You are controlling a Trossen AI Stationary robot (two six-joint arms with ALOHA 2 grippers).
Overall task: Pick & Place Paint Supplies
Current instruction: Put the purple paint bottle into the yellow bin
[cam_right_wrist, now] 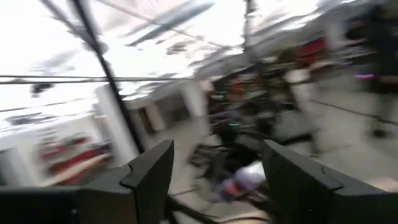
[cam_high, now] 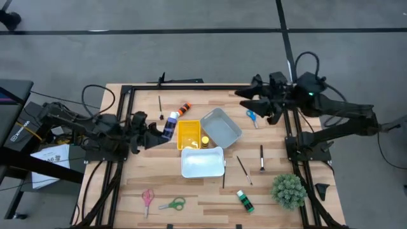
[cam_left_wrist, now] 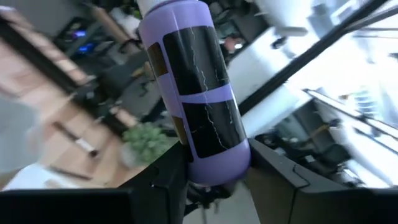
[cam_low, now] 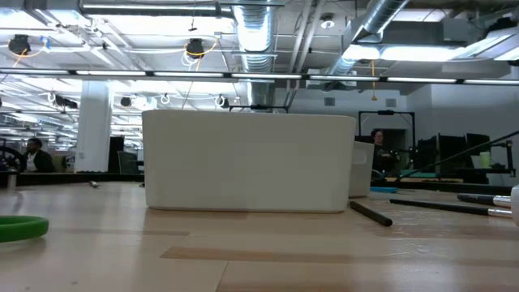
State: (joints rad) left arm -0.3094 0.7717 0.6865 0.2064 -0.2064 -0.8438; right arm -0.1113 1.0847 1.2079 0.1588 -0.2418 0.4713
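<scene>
a: on the near edge of the surface [cam_high: 210, 197], what's left?

b: pink scissors [cam_high: 147, 198], green scissors [cam_high: 172, 204] and a green paint bottle [cam_high: 245, 200], all loose on the wood. the fuzzy plant [cam_high: 289, 189] near them isn't part of the job.

a: and in the middle?

b: a white bin [cam_high: 202, 162], a yellow bin [cam_high: 189, 133] with what looks like a yellow bottle [cam_high: 205, 141] at its edge, and a grey bin [cam_high: 221, 127]. two brushes [cam_high: 245, 170] lie just right of the white bin.

a: the hands?

b: the left hand [cam_high: 154, 135] is beside the yellow bin, its fingers [cam_left_wrist: 165, 180] closed on the purple paint bottle [cam_left_wrist: 196, 93], off the wood. the right hand [cam_high: 245, 92] hangs spread and empty at the far right, blue scissors [cam_high: 252, 117] below it.

a: farther back?

b: an orange bottle [cam_high: 185, 108] and another brush [cam_high: 159, 102]. i'd judge it early: most supplies are unsorted.
</scene>
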